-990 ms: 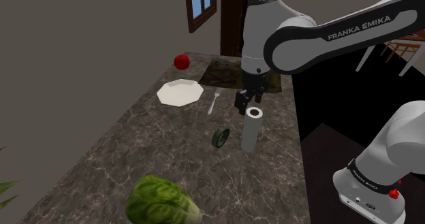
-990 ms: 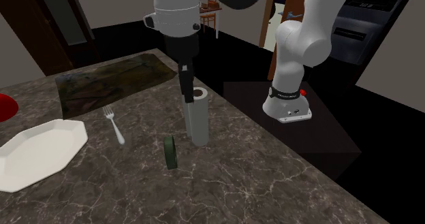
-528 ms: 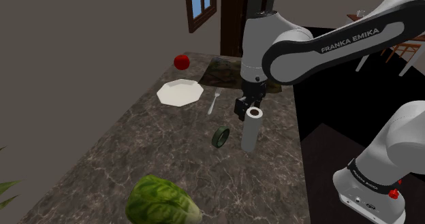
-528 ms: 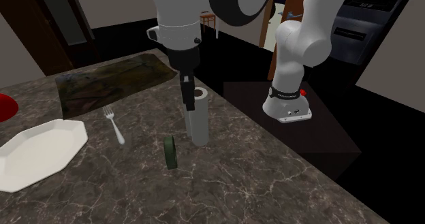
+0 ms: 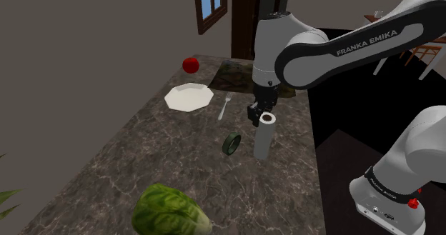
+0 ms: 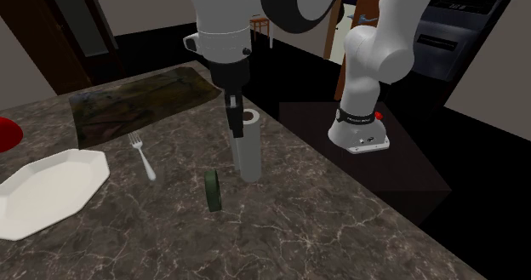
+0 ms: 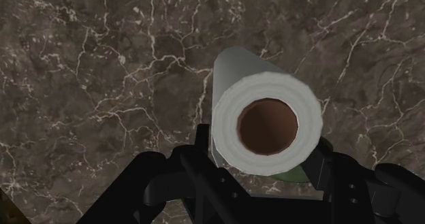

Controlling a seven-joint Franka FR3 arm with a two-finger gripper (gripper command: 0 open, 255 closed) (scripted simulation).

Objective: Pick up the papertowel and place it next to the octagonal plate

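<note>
The paper towel roll [image 5: 262, 138] [image 6: 248, 152] is grey-white with a brown core and stands upright on the dark marble counter. My black gripper [image 5: 259, 115] [image 6: 235, 122] is down over its top end. In the wrist view the two fingers press against opposite sides of the roll [image 7: 267, 124], so the gripper [image 7: 262, 160] is shut on it. The roll's base rests on the counter. The white octagonal plate [image 5: 189, 97] [image 6: 47, 189] lies farther along the counter, towards the shoulder view's upper left and well apart from the roll.
A fork [image 5: 224, 106] [image 6: 142, 155] lies between plate and roll. A dark green ring [image 5: 231, 143] [image 6: 211, 191] stands on edge beside the roll. A red apple [image 5: 190, 64], a dark mat [image 5: 236, 75] and a lettuce [image 5: 168, 212] also sit on the counter. The counter edge [image 5: 313, 148] runs just beyond the roll.
The gripper came down around the top of the roll, then its fingers closed against the roll's sides. The roll has not moved.
</note>
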